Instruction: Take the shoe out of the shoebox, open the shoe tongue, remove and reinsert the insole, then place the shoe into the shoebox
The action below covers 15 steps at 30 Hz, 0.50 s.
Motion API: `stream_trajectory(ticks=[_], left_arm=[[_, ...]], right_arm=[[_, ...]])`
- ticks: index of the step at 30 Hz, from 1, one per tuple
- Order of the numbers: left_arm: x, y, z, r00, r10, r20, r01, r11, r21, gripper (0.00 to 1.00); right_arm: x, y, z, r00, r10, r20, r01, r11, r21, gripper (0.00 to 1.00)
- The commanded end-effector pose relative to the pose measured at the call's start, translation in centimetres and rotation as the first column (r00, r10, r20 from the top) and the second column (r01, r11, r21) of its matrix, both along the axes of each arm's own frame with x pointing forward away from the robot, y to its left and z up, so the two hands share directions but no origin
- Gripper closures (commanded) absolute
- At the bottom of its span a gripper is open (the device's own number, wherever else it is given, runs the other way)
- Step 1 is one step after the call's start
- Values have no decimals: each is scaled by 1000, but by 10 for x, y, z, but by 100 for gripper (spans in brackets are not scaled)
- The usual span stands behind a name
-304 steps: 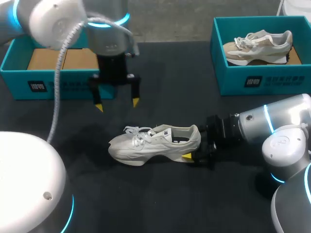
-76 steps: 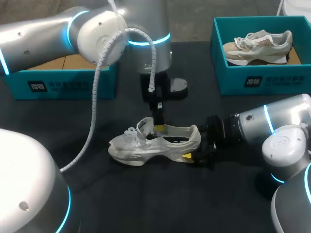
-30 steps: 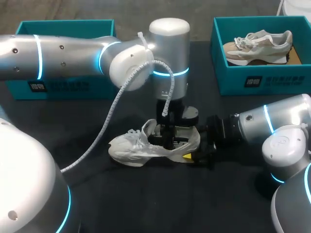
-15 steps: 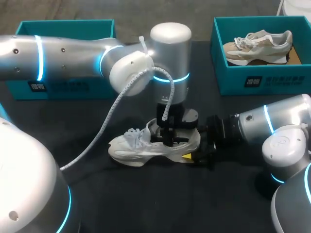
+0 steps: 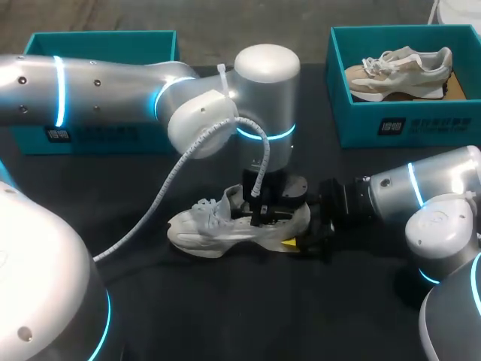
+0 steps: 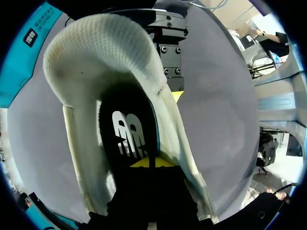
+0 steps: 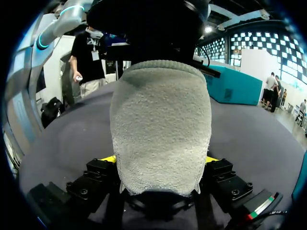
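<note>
White shoe (image 5: pixel 207 226) stands upright on its sole mid-table (image 5: pixel 225 308), toe toward my left side, heel toward my right. Right end effector (image 7: pixel 160 160) is clamped on the heel, one yellow tip on each side of it. Left end effector (image 6: pixel 149 162) reaches down from above into the shoe's mouth, its yellow tip right over the black insole (image 6: pixel 127 120); it is closed. Tongue and laces are pushed forward toward the toe. Teal shoebox (image 5: pixel 113 137) sits at the far left edge behind the left arm. Second shoebox (image 5: pixel 391 124), far right, holds a beige shoe (image 5: pixel 398 71).
</note>
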State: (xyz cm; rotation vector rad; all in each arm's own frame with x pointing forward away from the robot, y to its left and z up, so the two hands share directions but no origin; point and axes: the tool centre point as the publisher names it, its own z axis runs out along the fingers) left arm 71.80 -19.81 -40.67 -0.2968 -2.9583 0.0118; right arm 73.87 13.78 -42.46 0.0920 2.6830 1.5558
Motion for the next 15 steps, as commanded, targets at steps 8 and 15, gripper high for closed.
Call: stream_trajectory(ticks=[8, 15], left_arm=[[10, 13, 20, 1000, 15, -9, -15, 999, -36, 100], [11, 16, 30, 996, 24, -85, -30, 997, -76, 100]], right_arm=[[-2, 1, -1, 1000, -2, -1, 2, 1000, -5, 100], [-2, 1, -1, 1000, -2, -1, 2, 1000, -5, 100]])
